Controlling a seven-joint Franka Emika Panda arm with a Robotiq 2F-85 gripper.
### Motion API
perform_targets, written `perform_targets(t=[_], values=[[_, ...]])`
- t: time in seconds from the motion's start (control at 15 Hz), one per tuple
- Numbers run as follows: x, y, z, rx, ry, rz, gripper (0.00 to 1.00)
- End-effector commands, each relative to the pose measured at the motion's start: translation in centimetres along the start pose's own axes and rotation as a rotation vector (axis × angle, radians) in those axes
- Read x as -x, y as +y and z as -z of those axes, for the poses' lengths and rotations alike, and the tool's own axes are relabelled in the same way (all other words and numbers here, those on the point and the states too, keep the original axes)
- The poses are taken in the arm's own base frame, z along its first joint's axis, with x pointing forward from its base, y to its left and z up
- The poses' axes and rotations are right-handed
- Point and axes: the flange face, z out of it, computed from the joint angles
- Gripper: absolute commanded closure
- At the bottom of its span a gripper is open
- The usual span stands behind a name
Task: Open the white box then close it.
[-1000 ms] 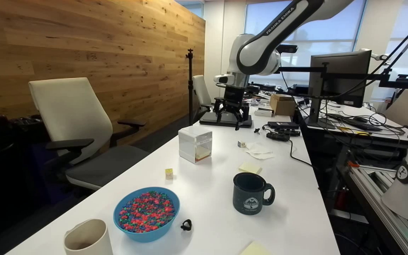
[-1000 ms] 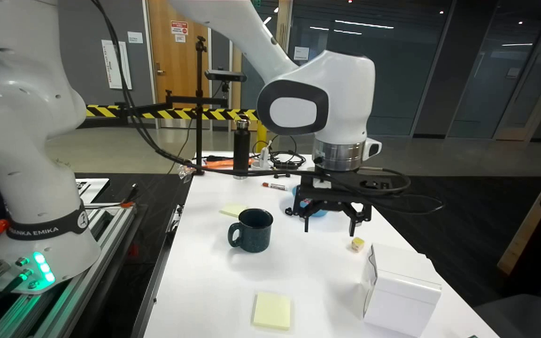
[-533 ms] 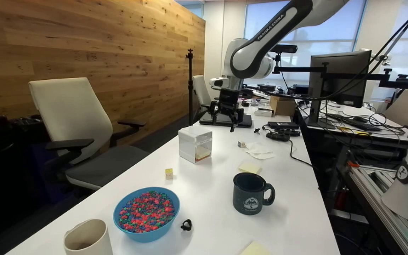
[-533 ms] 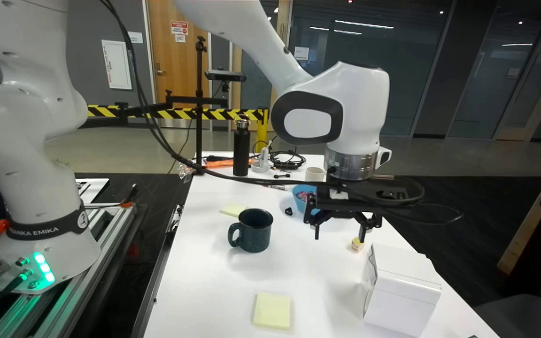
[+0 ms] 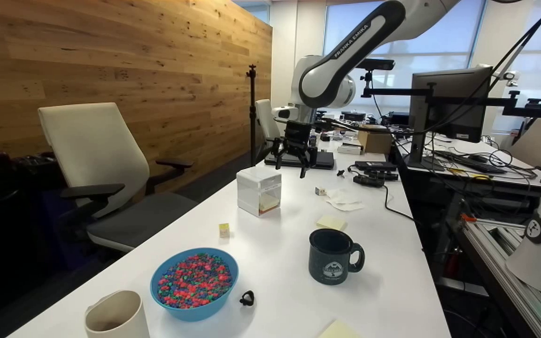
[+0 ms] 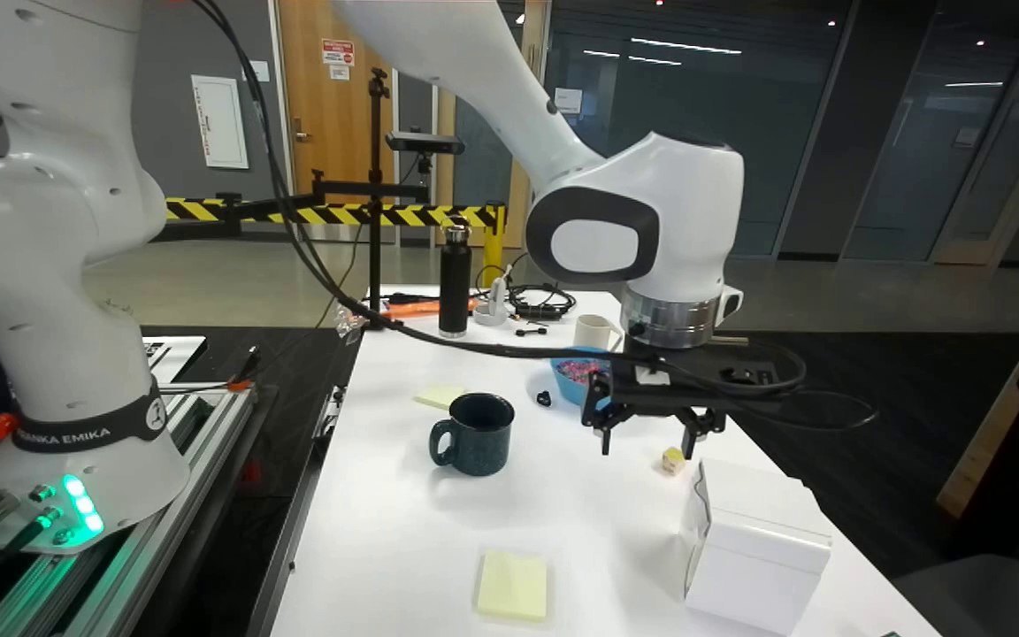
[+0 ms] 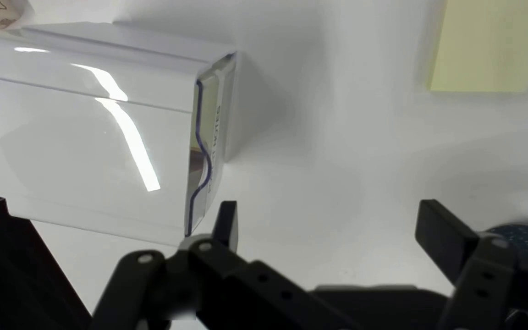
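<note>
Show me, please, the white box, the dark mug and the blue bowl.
White box [image 7: 80, 151], in the wrist view: top.
Dark mug [image 5: 328, 263], in an exterior view: side.
Blue bowl [image 5: 195, 314], in an exterior view: wall.

White table [image 5: 275, 263]. In an exterior view, far to near along its left long edge: white box [image 5: 251, 192], yellow block [image 5: 224, 230], blue bowl [image 5: 195, 314], cream cup [image 5: 125, 328]. Nearer its right long edge: yellow note pad [image 5: 331, 222], then dark mug [image 5: 329, 258], handle toward that edge.
</note>
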Motion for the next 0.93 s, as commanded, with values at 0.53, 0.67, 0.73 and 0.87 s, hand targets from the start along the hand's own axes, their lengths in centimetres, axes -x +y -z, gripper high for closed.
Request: perform_targets(t=[0.53,0.67,0.73,0.87], values=[[1.1,2.5,-1.0,0.005,0.022,-0.010,0.00],[1.2,2.7,-1.2,0.004,0.022,-0.012,0.00],[1.2,2.7,-1.4,0.002,0.023,-0.012,0.00],[1.1,2.8,-1.6,-0.001,0.024,-0.012,0.00]])
